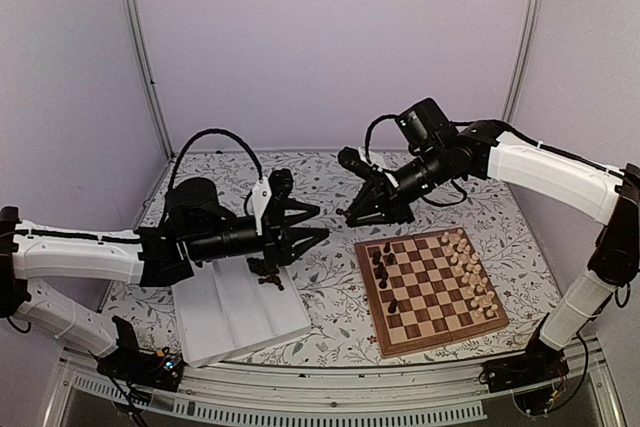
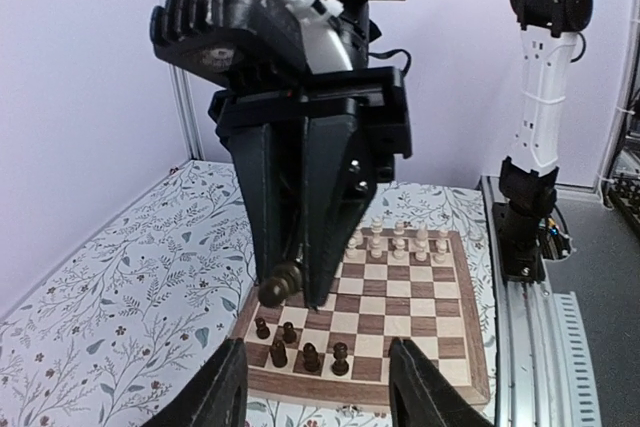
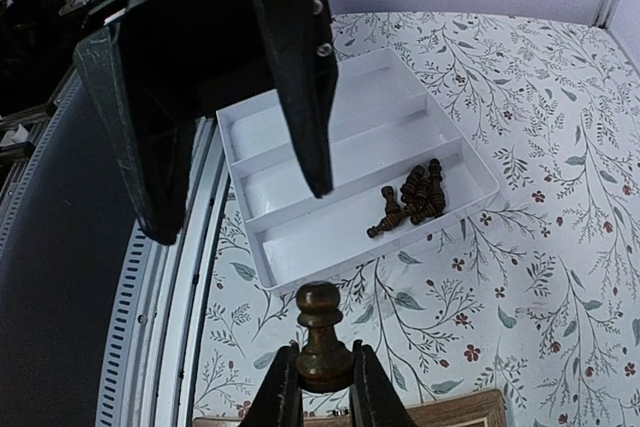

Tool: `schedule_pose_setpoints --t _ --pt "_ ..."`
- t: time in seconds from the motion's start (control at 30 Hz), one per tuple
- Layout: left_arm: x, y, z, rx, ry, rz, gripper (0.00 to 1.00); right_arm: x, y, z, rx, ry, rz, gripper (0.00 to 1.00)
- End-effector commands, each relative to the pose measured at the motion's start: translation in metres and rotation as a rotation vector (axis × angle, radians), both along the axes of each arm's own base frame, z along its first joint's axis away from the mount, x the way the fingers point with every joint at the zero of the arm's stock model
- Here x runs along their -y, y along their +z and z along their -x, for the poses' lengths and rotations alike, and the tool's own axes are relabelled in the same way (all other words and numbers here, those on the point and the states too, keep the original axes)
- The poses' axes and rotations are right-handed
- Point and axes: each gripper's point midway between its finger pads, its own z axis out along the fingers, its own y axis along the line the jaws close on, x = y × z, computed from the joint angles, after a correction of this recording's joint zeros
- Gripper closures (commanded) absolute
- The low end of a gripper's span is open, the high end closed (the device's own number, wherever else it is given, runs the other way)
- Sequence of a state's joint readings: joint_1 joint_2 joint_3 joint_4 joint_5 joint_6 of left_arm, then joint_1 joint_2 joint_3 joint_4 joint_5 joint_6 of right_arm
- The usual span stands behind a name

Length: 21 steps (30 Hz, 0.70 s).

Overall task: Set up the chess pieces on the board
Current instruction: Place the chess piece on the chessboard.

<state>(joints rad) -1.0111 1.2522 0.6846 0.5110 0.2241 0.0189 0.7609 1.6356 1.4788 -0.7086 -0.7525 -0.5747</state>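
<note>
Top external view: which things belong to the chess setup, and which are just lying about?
Job: board, cream pieces, loose dark pieces, dark piece in right pincer.
Lying about: white tray, flowered cloth.

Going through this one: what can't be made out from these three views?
- Held dark piece: base hidden between the fingers of the right gripper, right wrist view.
- Dark pieces heaped in the tray: overlapping, uncountable; tiny in the top view.
- Board: piece types too small in the top view; partly blocked by the right gripper in the left wrist view; cropped at the bottom edge, right wrist view.
</note>
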Motion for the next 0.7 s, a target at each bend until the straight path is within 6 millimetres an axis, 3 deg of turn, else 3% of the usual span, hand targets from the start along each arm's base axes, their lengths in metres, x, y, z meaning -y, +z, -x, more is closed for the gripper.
schedule_pose_setpoints --t 0.0,0.27,0.67 --pt "0.018 0.035 -0.012 0.078 0.021 0.097 0.49 0.000 0.021 0.018 -0.043 0.054 -0.077 0.89" --pt "0.033 0.030 -0.012 0.045 -0.037 0.096 0.54 0.000 0.025 0.021 -0.048 0.067 -0.088 0.88" --pt "0.037 0.022 -0.017 -0.034 -0.096 0.096 0.79 0.000 0.023 0.020 -0.046 0.068 -0.085 0.87"
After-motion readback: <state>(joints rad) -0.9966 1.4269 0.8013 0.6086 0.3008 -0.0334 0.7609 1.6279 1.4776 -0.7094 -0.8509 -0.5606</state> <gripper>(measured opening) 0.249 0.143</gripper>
